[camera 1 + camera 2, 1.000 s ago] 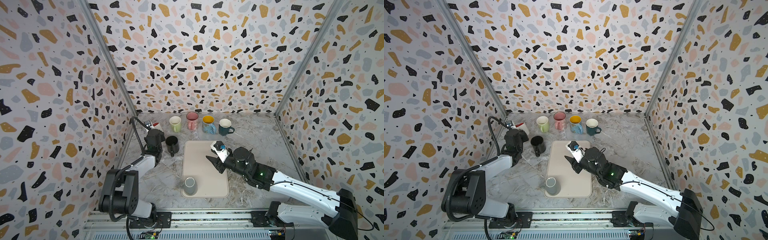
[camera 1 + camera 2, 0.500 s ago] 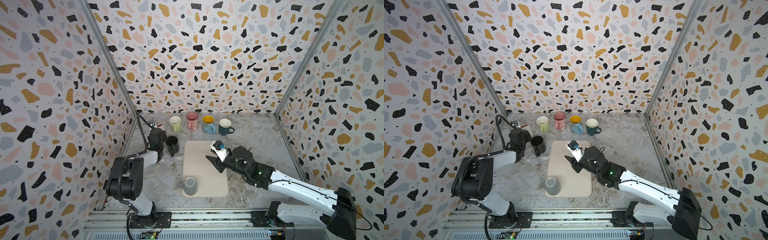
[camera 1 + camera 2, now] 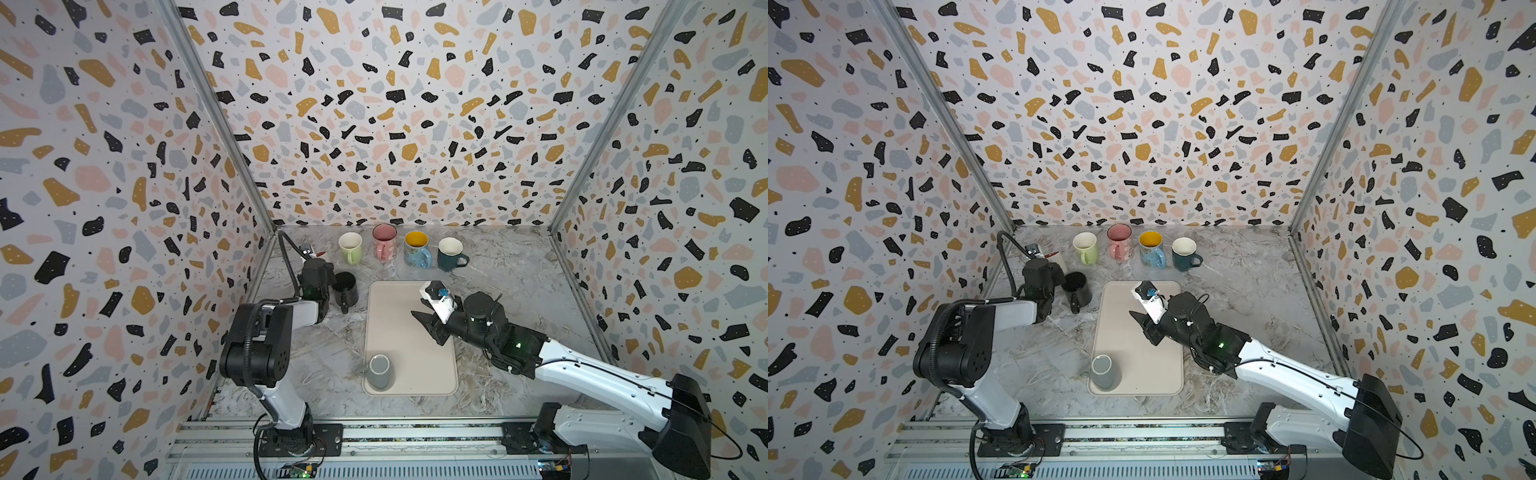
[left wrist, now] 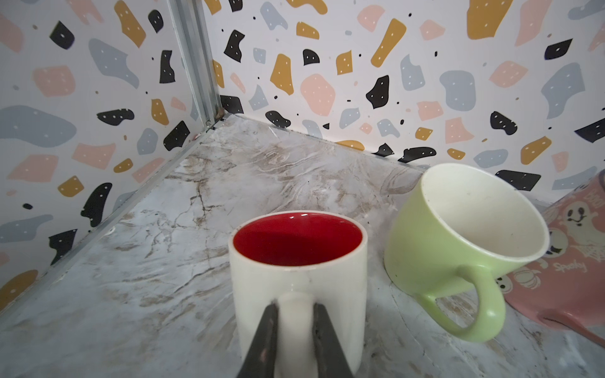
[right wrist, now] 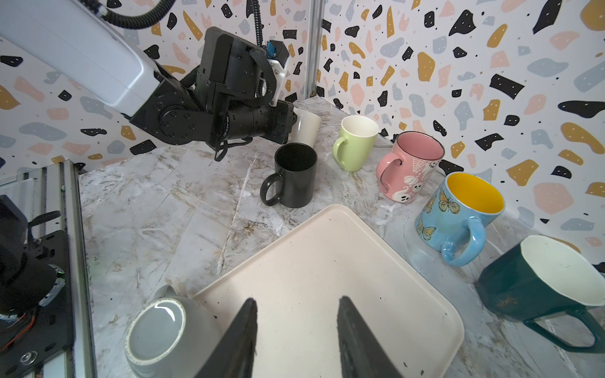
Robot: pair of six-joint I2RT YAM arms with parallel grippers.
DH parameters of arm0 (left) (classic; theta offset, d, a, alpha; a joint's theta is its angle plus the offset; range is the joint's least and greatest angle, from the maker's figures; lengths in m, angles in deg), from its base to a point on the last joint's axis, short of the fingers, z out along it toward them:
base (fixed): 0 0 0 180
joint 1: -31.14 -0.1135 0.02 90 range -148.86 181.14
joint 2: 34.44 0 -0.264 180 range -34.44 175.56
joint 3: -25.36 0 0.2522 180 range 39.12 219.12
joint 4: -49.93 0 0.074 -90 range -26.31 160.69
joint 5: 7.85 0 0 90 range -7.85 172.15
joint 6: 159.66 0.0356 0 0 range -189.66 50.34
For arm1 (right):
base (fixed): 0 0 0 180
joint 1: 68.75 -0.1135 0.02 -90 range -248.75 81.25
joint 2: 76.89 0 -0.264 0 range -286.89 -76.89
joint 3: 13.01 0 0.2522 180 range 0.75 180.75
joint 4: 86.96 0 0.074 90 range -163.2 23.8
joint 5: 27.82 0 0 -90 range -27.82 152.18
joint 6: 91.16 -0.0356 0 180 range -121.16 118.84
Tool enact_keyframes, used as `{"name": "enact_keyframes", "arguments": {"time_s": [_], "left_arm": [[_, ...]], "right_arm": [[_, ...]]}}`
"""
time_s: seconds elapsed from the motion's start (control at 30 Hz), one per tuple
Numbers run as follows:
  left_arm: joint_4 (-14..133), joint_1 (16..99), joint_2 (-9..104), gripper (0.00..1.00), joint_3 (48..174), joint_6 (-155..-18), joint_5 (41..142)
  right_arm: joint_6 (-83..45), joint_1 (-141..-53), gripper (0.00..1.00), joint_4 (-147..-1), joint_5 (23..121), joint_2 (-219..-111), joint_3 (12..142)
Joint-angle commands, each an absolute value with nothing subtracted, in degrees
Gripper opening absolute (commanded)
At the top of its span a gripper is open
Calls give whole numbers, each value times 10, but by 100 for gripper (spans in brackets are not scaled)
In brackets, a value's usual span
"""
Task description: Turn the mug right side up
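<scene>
L tool (image 4: pixel 295 308) clamps upright white mug (image 4: pixel 296 276) by handle (image 4: pixel 296 330).

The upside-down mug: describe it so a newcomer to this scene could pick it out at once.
Find the cream tray in the middle of the marble table. At its near left corner stands the grey mug. It alone sits on the tray, bottom up; the black mug and the back row of coloured mugs are off the tray, mouths up.
</scene>
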State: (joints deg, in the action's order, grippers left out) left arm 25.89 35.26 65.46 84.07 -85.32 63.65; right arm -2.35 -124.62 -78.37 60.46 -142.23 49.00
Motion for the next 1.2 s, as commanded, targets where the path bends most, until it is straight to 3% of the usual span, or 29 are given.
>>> {"name": "enact_keyframes", "arguments": {"time_s": [0.0, 0.43, 0.9, 1.17], "left_arm": [[135, 348, 654, 0, 854, -855, 622], [149, 348, 678, 0, 884, -871, 603], [264, 348, 704, 0, 952, -887, 593], [177, 348, 645, 0, 867, -911, 607]], "right_arm": [[-29, -1243, 42, -796, 608, -1421, 490], [-29, -1242, 41, -795, 609, -1431, 500], [-30, -1242, 42, -793, 601, -1416, 492], [-32, -1242, 41, -788, 603, -1408, 491]]}}
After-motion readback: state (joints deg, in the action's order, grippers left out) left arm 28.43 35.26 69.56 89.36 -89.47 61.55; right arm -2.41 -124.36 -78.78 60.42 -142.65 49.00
